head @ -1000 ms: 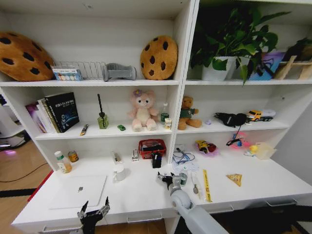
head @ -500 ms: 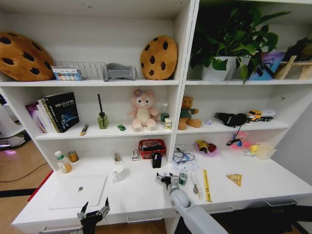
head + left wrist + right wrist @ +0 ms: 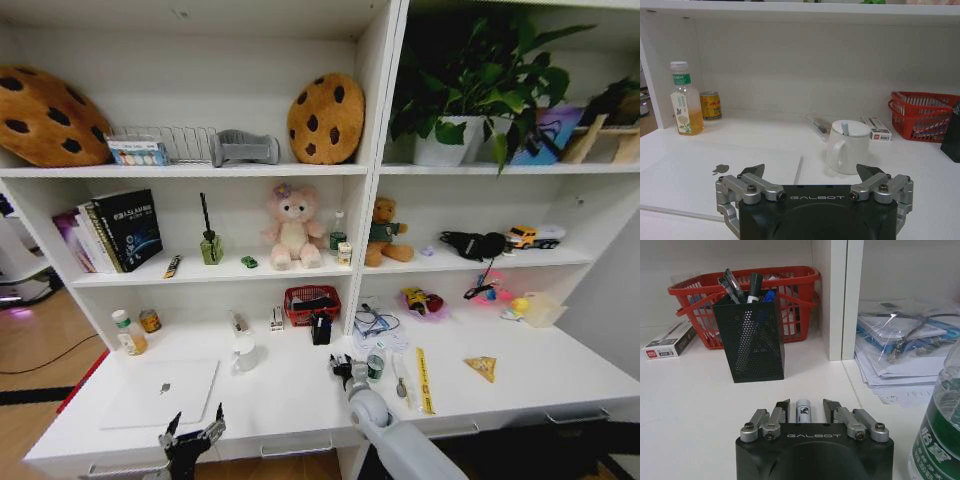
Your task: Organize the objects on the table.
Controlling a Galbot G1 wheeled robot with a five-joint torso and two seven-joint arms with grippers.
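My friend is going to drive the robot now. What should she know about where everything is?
Right gripper: closing on a white marker, over the table just short of the black mesh pen holder.
Left gripper: open, empty, parked at the table's front edge by the laptop.
Done: right gripper brought to the marker.
Left: marker not yet in the holder; mug, green-label bottle, yellow strip loose on the table.

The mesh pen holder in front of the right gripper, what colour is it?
Black: the perforated metal pen holder shows best in the right wrist view, ahead of the right gripper.
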